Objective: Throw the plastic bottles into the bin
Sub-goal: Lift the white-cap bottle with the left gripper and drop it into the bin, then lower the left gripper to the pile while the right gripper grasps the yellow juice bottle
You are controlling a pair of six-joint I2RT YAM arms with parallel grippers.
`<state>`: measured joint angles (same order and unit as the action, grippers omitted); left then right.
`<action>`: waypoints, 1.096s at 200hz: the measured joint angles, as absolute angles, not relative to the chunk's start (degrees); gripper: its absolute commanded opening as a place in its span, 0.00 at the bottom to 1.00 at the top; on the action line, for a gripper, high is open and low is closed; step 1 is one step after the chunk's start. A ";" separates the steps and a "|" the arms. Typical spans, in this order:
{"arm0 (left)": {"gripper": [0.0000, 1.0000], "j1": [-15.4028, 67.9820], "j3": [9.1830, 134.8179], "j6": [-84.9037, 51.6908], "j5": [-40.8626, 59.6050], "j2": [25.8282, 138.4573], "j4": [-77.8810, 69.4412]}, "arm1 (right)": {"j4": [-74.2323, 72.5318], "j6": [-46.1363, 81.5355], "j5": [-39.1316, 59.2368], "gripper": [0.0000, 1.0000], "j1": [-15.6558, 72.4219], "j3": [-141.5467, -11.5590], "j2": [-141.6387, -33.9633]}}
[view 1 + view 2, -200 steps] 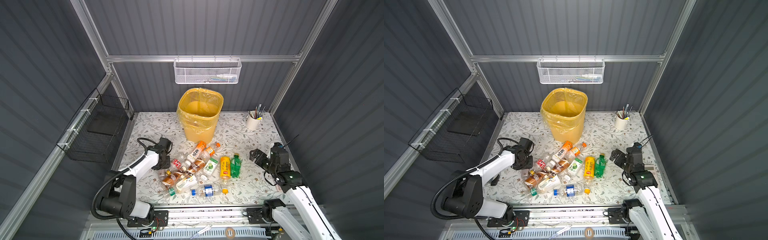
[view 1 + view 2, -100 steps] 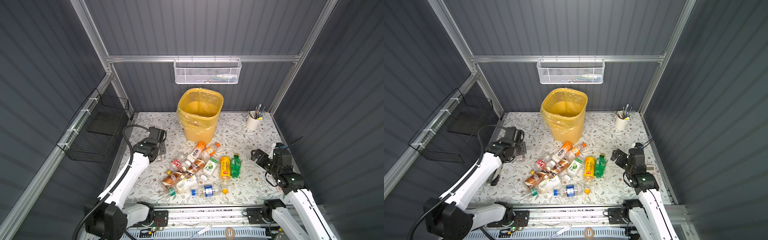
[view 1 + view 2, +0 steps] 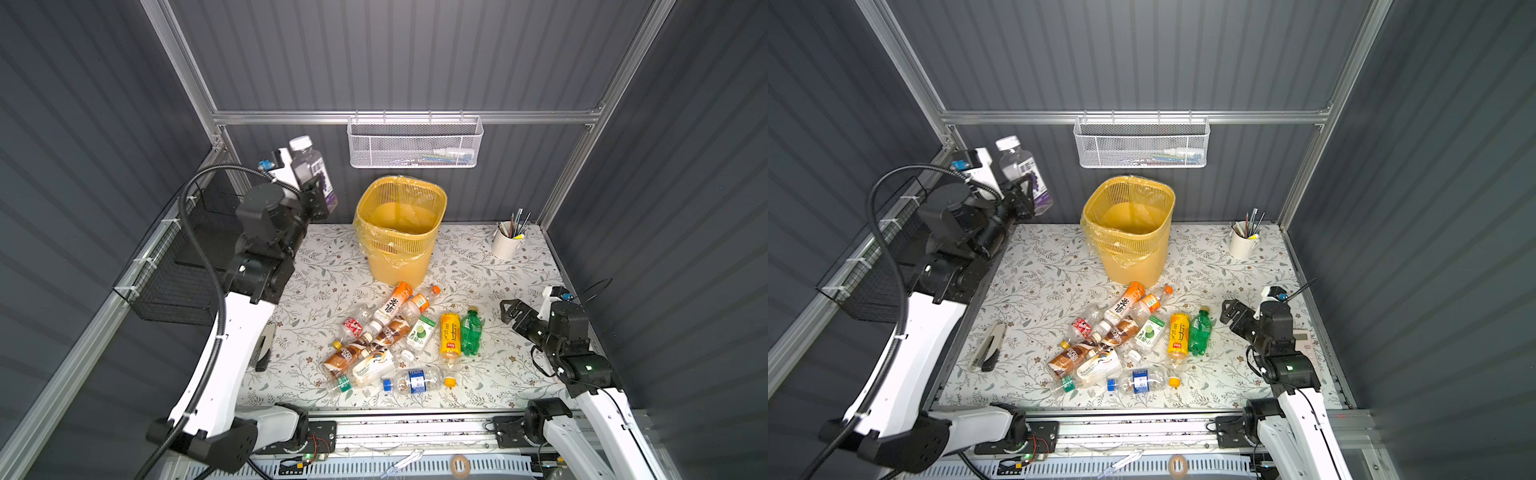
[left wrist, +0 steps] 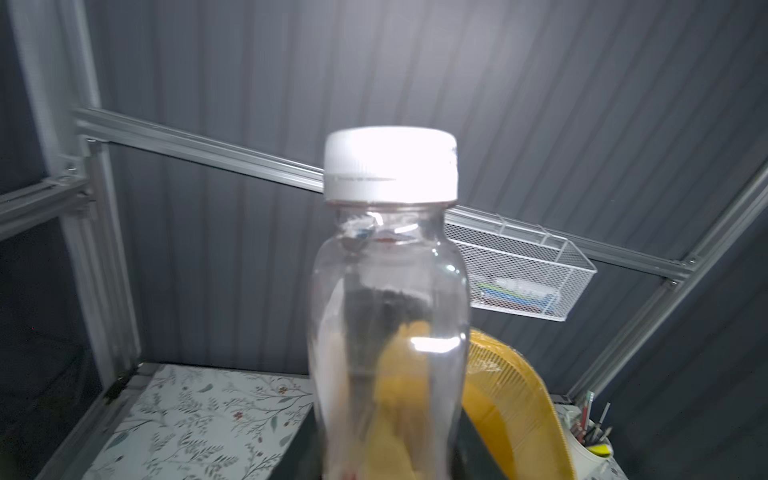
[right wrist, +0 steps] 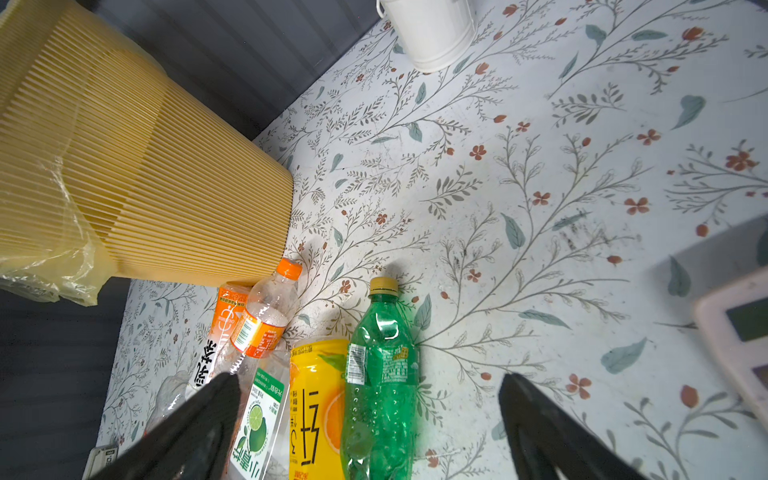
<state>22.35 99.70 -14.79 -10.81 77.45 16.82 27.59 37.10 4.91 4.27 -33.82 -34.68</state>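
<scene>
My left gripper (image 3: pixel 318 195) is shut on a clear bottle (image 3: pixel 309 168) with a white cap and a purple label. It holds the bottle upright, high in the air to the left of the bin's rim. In the left wrist view this bottle (image 4: pixel 386 311) fills the middle and hides the jaws. The yellow lattice bin (image 3: pixel 399 257) stands at the back centre with a clear liner. Several plastic bottles (image 3: pixel 395 336) lie in a heap in front of it. My right gripper (image 5: pixel 368 386) is open, low over the table, beside the green bottle (image 5: pixel 382 374) and the yellow bottle (image 5: pixel 318 399).
A white cup of pens (image 3: pixel 506 245) stands at the back right. A white mesh basket (image 3: pixel 415 143) hangs on the back wall and a black wire basket (image 3: pixel 183 270) on the left wall. A stapler (image 3: pixel 988 347) lies left of the heap, and a white device (image 5: pixel 739 332) by the right arm.
My left arm has risen from table level beside the heap to well above the table, carrying the clear bottle up and back. The right gripper has barely shifted.
</scene>
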 measured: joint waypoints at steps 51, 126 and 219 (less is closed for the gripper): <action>0.95 29.98 121.03 -12.12 -6.09 101.84 28.84 | 27.88 37.34 7.57 0.99 4.27 -33.82 -36.38; 1.00 29.43 107.02 -11.97 -9.78 83.15 26.37 | 28.93 38.61 7.77 0.98 4.27 -33.89 -35.40; 1.00 29.43 75.37 -13.89 -15.81 65.69 27.18 | 32.27 42.28 8.14 0.95 7.81 -33.08 -36.14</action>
